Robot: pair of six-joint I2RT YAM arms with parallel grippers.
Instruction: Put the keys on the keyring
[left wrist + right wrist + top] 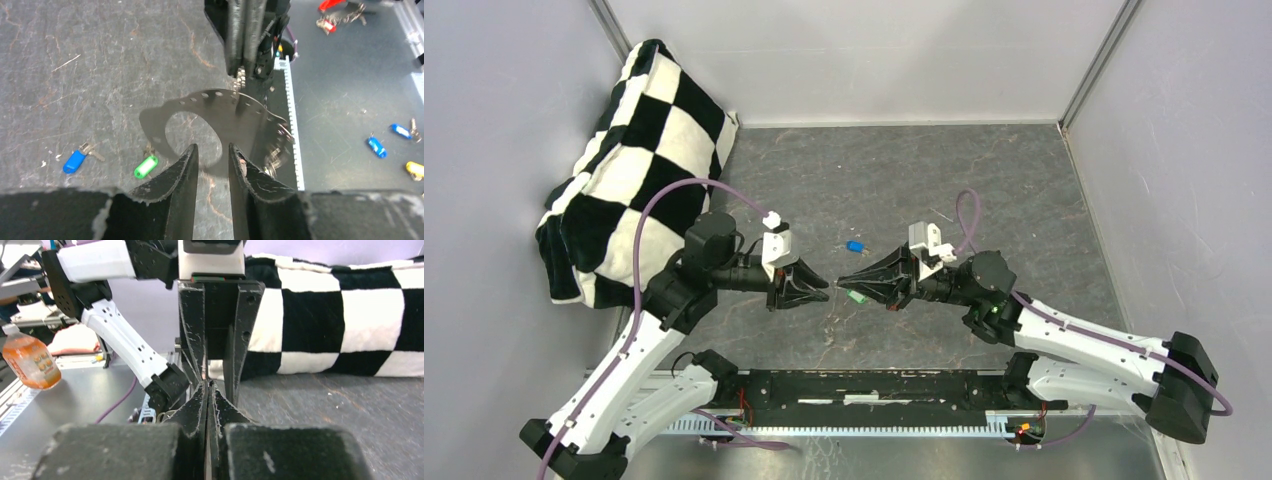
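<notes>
The two arms met nose to nose over the middle of the table (1024,200). The right gripper (243,70) had its jaws pinched tight on the keyring (239,82), whose beaded chain hung from the tips and curved towards the left gripper (212,152). That one stood a narrow crack open, with nothing in it that I could make out. Both keys lay loose on the table. The blue key (855,246) was at about one o'clock from where the tips met. The green key (857,296) was at four o'clock, just beside the right gripper. A chequered cushion (634,150) sat off at ten o'clock.
</notes>
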